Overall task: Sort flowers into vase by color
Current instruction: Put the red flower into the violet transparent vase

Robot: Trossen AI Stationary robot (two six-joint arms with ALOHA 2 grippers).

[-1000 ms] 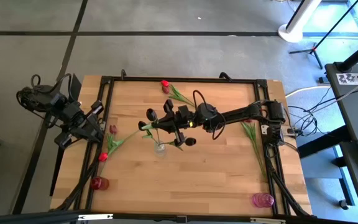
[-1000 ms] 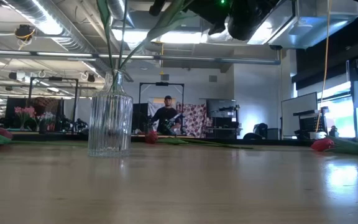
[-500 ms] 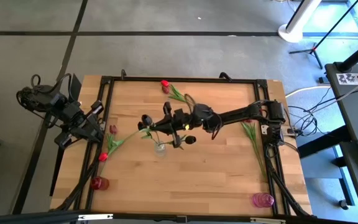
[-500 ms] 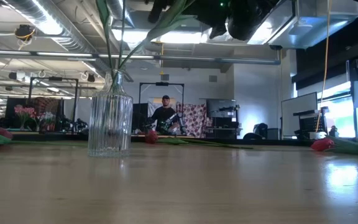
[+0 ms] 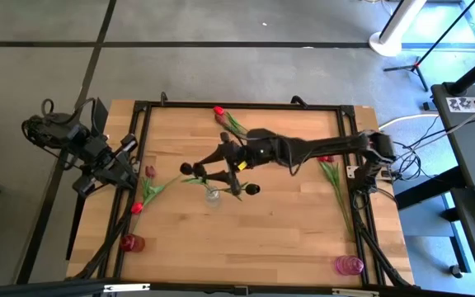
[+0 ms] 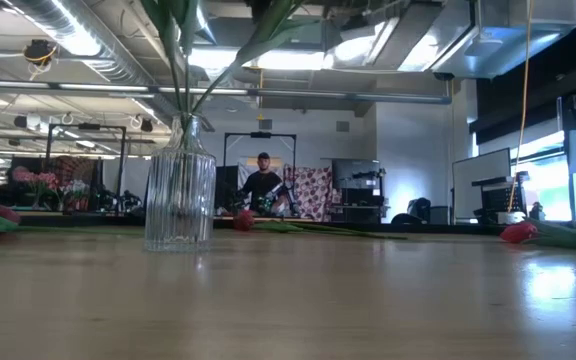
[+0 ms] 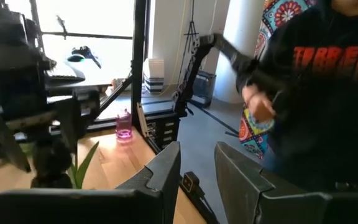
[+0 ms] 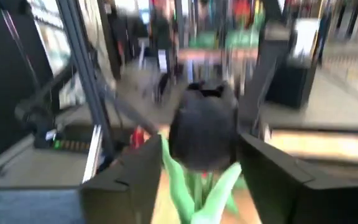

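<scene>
A clear ribbed glass vase point(image 6: 179, 195) stands mid-table point(image 5: 212, 195). A dark maroon tulip stands in it by its stem point(image 6: 184, 70), leaning on the rim. Its dark head point(image 8: 204, 130) and green leaves point(image 8: 182, 186) show between the spread fingers of my right gripper point(image 8: 197, 162), which is open. That gripper point(image 5: 209, 169) hovers above the vase and points roughly level toward the table's left. I cannot tell whether its fingers touch the head. My left gripper point(image 7: 197, 174) waits at the table's left edge point(image 5: 110, 169), open and with nothing between its fingers.
Loose tulips lie on the table: a red one point(image 5: 219, 110) at the far edge, a maroon point(image 5: 149, 172) and a red one point(image 5: 137, 208) at the left, and more point(image 5: 332, 177) at the right. A red vase point(image 5: 132, 242) and a pink vase point(image 5: 349, 265) stand at the near corners. A person point(image 7: 328, 81) stands beyond the table.
My right gripper has opened and let go of the dark tulip, whose stem stays in the clear vase. The gripper has turned at about the same height and still points roughly level.
</scene>
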